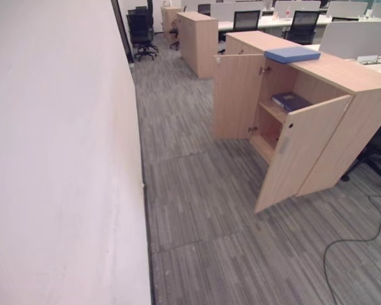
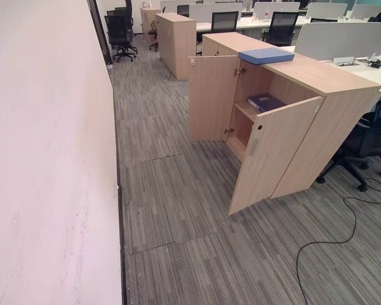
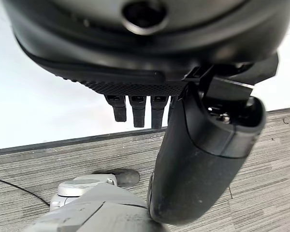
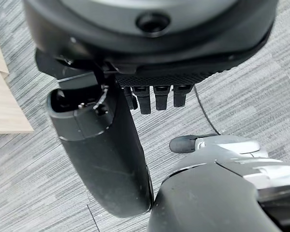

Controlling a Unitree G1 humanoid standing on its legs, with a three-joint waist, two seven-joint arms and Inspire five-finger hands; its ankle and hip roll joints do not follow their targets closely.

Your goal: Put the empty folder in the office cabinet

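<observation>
Head views: office cabinet [image 1: 317, 121] standing with both doors swung wide, ready for loading; light-blue folder [image 1: 292, 54] lying flat on its top, darker folder [image 2: 265, 101] already on the shelf. Left wrist: left hand [image 3: 135, 108] relaxed, empty. Right wrist: right hand [image 4: 154, 99] likewise straight-fingered, empty.

A wooden office cabinet [image 2: 317, 114] stands on grey carpet [image 2: 178, 210] with both doors open. A blue folder [image 2: 265, 56] lies flat on its top, and a dark blue folder [image 2: 265, 101] lies on the inner shelf [image 2: 246, 112].
</observation>
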